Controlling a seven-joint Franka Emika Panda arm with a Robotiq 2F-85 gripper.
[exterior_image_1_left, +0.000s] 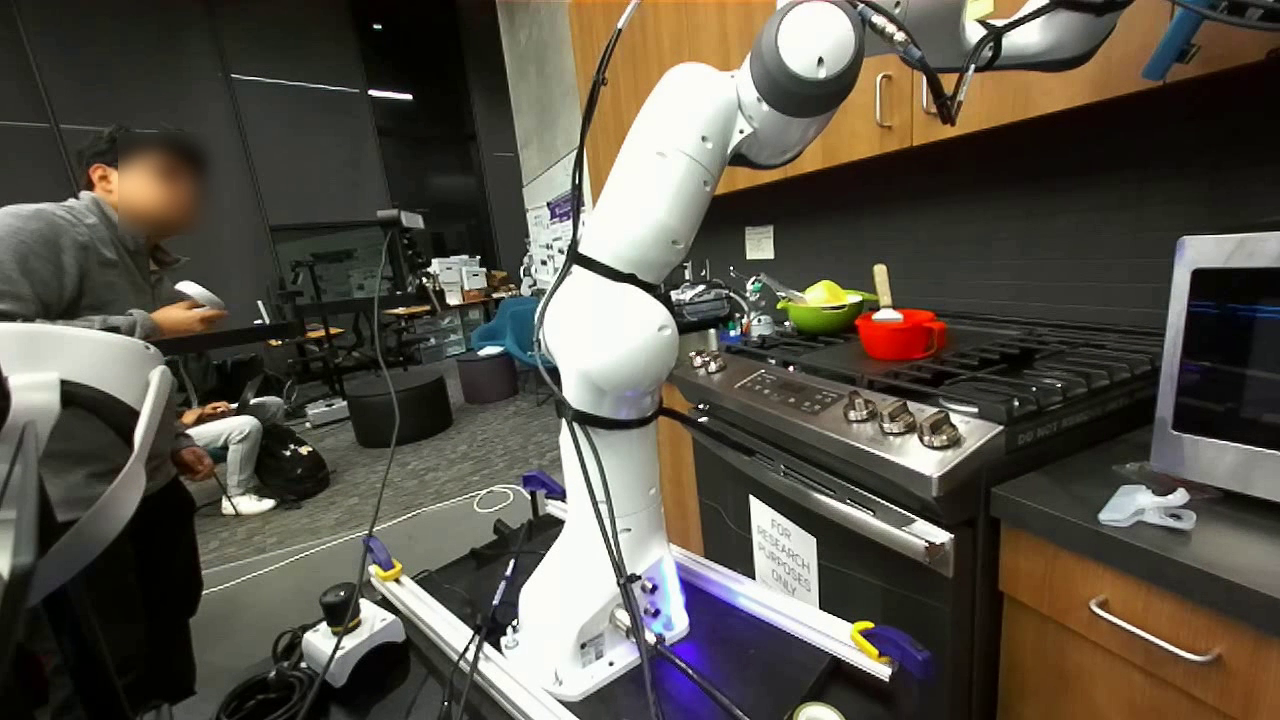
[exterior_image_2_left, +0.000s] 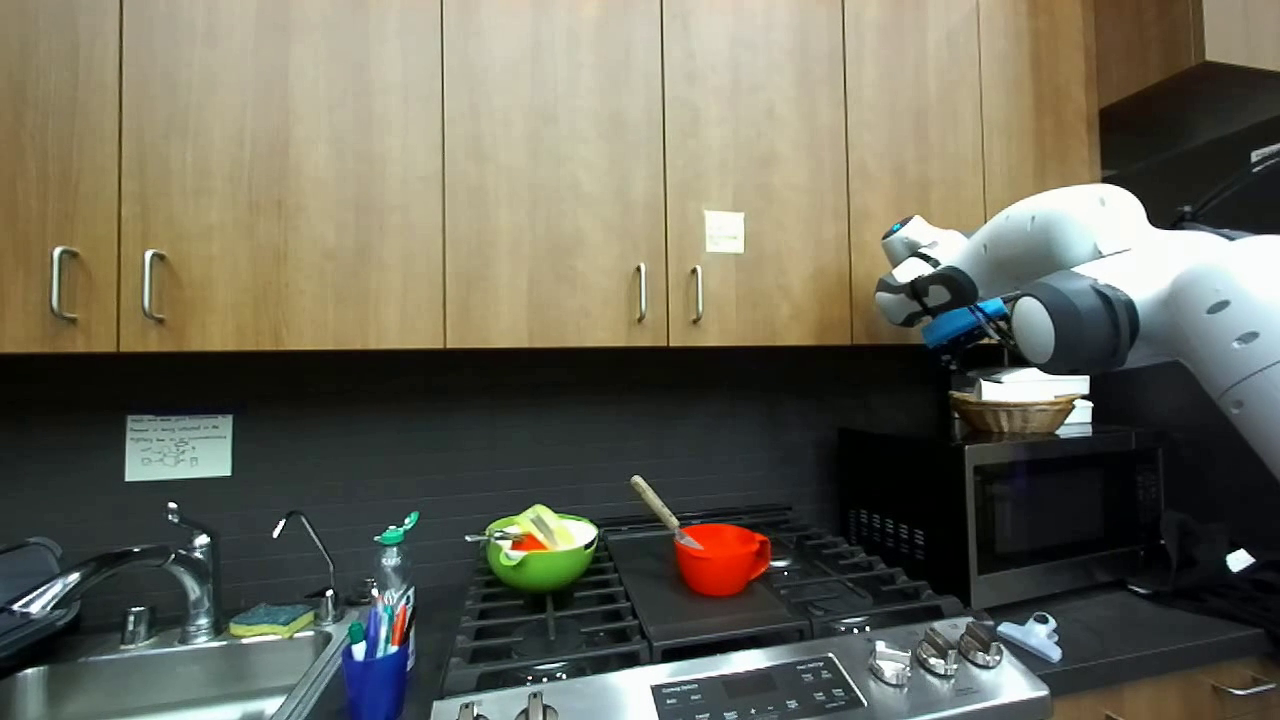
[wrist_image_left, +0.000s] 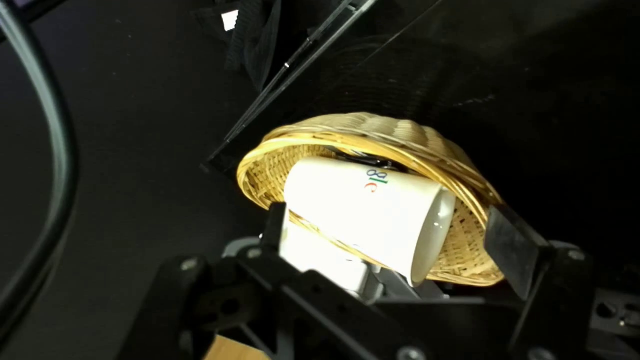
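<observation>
The pincer, its jaws spread wide and clasping nothing, hung over a wicker basket in the wrist view, where we saw a lettered white cup lying on its side inside, between the jaws as seen from there; contact we could not tell. In an exterior view, we found the basket atop a microwave, well apart from a red pot on the stove.

The claw was black. The cup was white, with blue, green and red lettering; the basket had a fine straw-yellow woven pattern. Red coloured the handled container, lime green the bowl. The cabinets were tan wood grain, the sponge yellow and dark green, the counter charcoal.
</observation>
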